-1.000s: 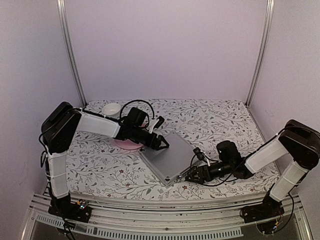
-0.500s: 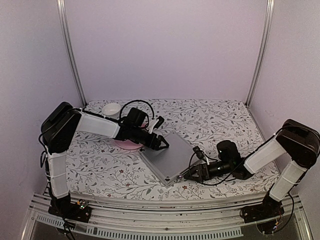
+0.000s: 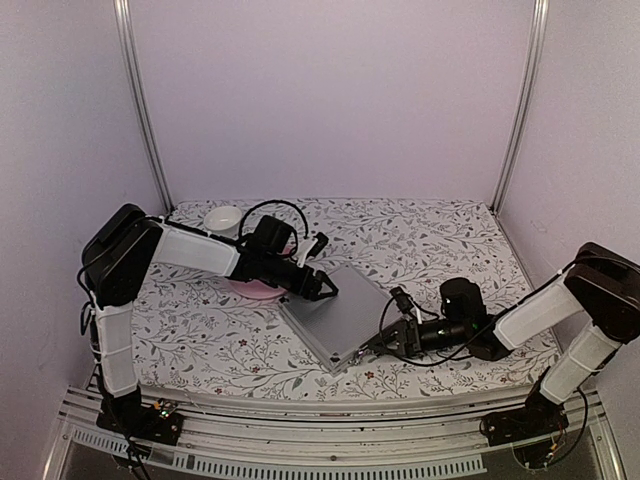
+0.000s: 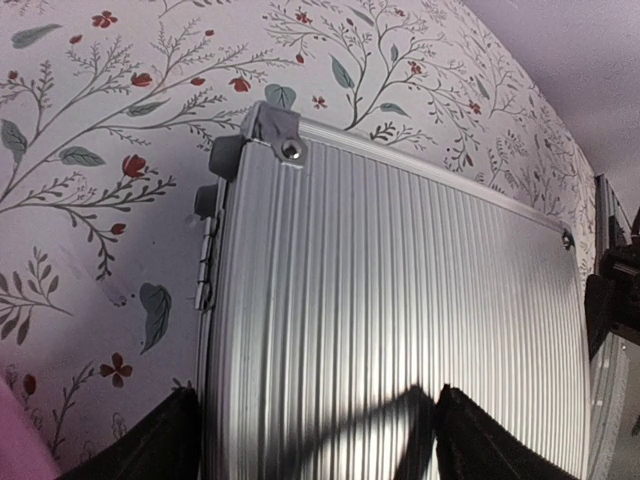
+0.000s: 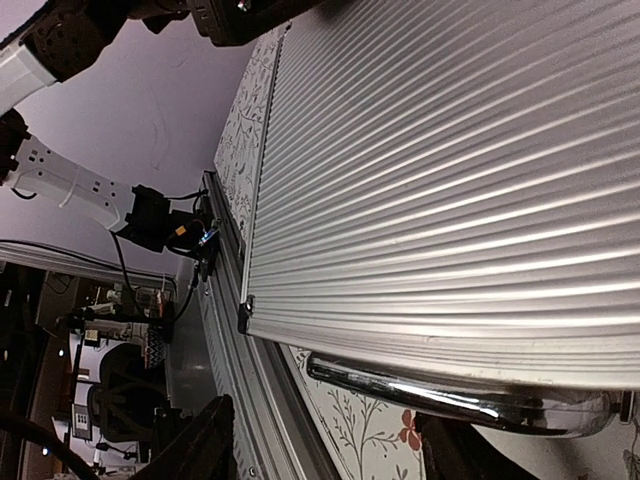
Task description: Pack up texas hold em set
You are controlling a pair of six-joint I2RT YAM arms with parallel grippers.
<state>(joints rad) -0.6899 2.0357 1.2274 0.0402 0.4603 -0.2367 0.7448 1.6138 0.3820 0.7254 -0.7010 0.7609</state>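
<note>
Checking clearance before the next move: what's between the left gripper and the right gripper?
Only the closed silver case, its lid bare. The top view shows this: the left gripper is at the case's far-left edge and the right gripper is at its near-right edge.

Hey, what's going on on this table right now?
Two robot arms are working on a silver case, which lies shut on the floral table. The left gripper is open over the case's far left edge. The right gripper is at the near right edge, jaws apart just short of the chrome handle. A pink plate and a white bowl sit by the left arm.
</note>
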